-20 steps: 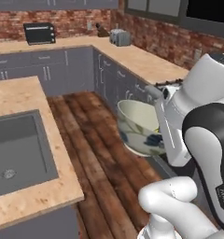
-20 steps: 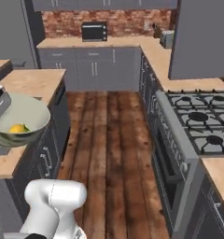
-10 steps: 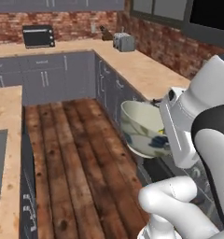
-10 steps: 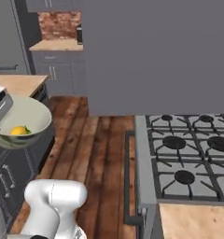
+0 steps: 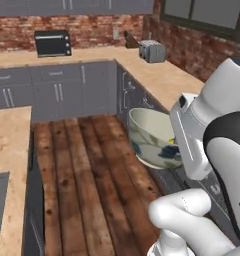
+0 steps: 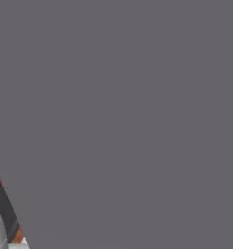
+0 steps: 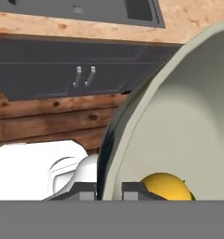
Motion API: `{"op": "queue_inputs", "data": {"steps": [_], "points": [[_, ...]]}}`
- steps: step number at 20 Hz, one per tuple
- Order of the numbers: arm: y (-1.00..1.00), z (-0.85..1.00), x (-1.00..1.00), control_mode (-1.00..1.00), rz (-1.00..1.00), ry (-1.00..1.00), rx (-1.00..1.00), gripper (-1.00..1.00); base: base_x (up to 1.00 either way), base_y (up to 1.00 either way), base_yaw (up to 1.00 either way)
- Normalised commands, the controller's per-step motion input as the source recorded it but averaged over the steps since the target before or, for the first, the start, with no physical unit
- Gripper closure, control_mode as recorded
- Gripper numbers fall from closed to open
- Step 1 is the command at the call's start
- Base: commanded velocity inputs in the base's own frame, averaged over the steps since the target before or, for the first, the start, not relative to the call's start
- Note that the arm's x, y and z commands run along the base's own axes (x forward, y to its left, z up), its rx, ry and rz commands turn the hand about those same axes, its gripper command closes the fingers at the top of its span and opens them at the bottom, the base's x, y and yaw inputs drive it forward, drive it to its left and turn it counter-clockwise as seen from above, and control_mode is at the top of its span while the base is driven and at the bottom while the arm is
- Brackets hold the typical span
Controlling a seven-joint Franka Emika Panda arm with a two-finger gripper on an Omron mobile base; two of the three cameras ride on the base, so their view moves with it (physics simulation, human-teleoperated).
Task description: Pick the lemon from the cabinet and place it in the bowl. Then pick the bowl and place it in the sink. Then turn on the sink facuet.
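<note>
Since a moment ago the base has swung, sliding the dark grey sink almost out of sight. The gripper pinches the glossy cream-green bowl rim above the wooden floor; the small yellow lemon inside is half hidden.

lemon: inside the bowl
bowl: held above the floor
sink: set in the tabletop beyond

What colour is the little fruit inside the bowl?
Bright yellow. The lemon lies inside the pale cream-green bowl, best seen in the hand view.
</note>
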Motion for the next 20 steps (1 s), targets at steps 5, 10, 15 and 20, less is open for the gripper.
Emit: {"op": "queue_inputs", "data": {"steps": [5, 10, 15, 20], "points": [[0.00, 0.00, 0.00, 1.00, 0.00, 0.00, 0.00, 1.00, 0.41, -0.23, 0.49], [0.00, 0.00, 0.00, 1.00, 0.00, 0.00, 0.00, 1.00, 0.01, -0.13, 0.77], [0.00, 0.00, 0.00, 1.00, 0.00, 0.00, 0.00, 1.00, 0.17, -0.13, 0.69], [0.00, 0.00, 0.00, 1.00, 0.00, 0.00, 0.00, 1.00, 0.50, -0.10, 0.57]]}}
